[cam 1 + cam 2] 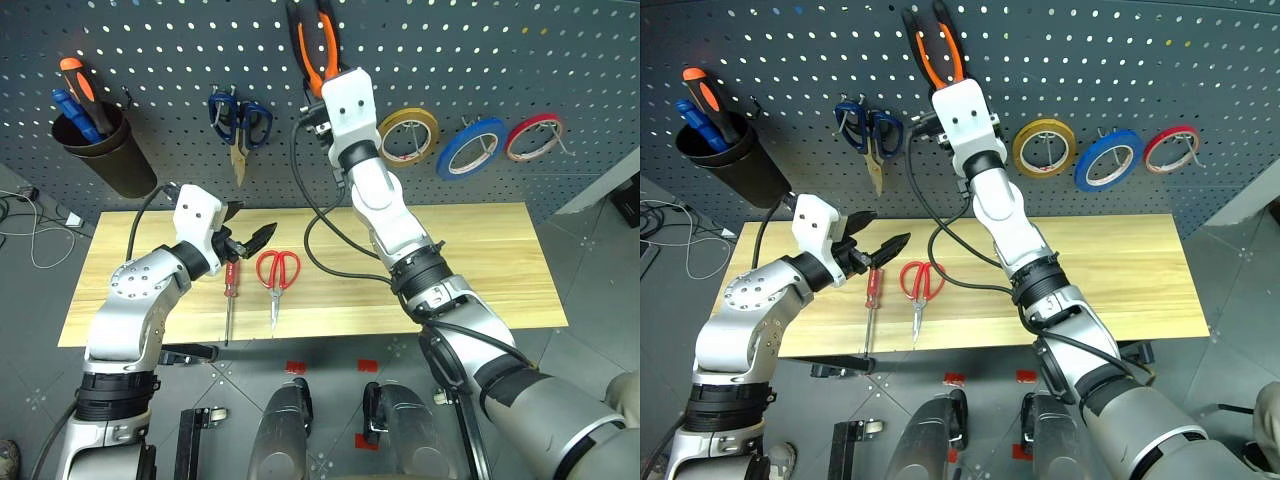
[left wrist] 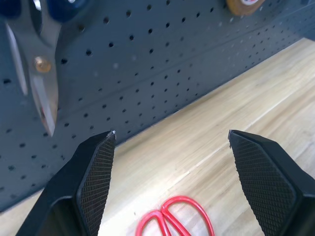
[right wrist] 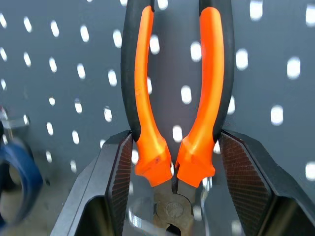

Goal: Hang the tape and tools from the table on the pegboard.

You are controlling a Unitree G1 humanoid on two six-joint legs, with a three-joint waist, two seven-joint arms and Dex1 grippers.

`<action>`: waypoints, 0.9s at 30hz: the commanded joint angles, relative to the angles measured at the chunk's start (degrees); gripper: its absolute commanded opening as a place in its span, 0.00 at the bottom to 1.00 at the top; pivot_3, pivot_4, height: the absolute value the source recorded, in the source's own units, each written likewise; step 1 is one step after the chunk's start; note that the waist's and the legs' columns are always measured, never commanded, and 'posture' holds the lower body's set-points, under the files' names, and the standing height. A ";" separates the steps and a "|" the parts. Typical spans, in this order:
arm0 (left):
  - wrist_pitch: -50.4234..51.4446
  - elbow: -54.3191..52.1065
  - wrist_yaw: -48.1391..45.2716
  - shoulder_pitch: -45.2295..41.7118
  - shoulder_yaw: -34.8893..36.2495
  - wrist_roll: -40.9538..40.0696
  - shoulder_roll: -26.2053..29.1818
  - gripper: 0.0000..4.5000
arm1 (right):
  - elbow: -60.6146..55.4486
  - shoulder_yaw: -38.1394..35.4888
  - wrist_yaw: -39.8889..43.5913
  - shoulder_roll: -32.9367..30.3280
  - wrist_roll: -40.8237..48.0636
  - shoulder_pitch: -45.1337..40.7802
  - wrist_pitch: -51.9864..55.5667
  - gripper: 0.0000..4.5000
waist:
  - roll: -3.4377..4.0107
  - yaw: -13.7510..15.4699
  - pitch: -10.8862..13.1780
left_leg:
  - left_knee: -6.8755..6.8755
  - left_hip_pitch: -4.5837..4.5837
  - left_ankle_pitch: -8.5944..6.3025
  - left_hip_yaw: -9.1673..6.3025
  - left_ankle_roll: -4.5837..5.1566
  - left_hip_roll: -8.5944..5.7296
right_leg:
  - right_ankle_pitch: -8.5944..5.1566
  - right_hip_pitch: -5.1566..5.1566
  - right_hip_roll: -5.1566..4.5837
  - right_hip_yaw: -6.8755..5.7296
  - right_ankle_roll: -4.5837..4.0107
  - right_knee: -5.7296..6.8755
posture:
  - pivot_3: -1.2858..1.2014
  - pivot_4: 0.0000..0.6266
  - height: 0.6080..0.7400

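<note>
My right gripper [image 3: 174,136] is raised against the dark pegboard [image 1: 150,40], opening around the orange-and-black pliers [image 1: 313,45]. The handles point up and the head sits low between the fingers [image 3: 118,182]. The blue tape [image 1: 470,147] hangs on a hook of the pegboard. On the wooden table [image 1: 480,260] lie the red-handled scissors [image 1: 277,270] and, just left of them, the slim red-handled screwdriver [image 1: 231,280]. Just above these two hovers my left gripper [image 1: 250,222], open and holding nothing. The scissors' red loops [image 2: 177,219] lie below its fingers.
Blue-handled scissors [image 1: 240,120] hang on the pegboard left of the pliers. A yellow tape roll [image 1: 408,135] and a red one [image 1: 533,137] flank the blue tape. A dark cup [image 1: 105,150] at the far left holds orange and blue screwdrivers.
</note>
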 commanded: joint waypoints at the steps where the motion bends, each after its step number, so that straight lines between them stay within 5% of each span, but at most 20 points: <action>1: 0.21 -0.95 1.76 1.20 0.63 0.93 -0.38 0.89 | -7.43 -1.05 0.35 0.12 1.18 1.64 2.84 0.83 | 0.00 0.00 0.00 | -0.01 0.00 0.00 0.00 0.00 0.00 | 0.00 0.00 0.00 -0.01 0.00 0.00 | 0.54 0.55 1.00; 3: 1.00 -1.49 2.59 2.08 0.48 1.31 -0.59 0.98 | -11.48 -0.80 1.29 -0.01 1.30 3.76 5.02 0.98 | 0.00 0.00 0.00 | -0.03 0.00 0.00 0.00 0.00 0.01 | 0.00 -0.01 0.00 -0.01 0.00 -0.02 | 0.54 0.55 1.00; 15: 25.94 -9.85 17.65 9.26 -6.48 8.19 -4.36 0.98 | -56.51 4.84 25.53 -9.93 14.90 32.19 41.48 0.98 | 0.00 0.23 0.02 | -0.24 -0.03 -0.05 -0.08 0.07 -0.02 | -0.01 0.06 0.01 -0.04 0.00 -0.35 | 0.53 0.57 1.00; 27: 31.85 4.18 26.91 4.65 -9.37 11.98 -16.80 0.98 | -70.21 13.58 39.62 -24.15 20.49 40.91 51.60 0.98 | -0.12 0.07 0.09 | -0.23 -0.01 -0.08 -0.08 0.11 -0.04 | -0.03 0.07 0.03 -0.04 0.04 -0.38 | 0.51 0.58 1.00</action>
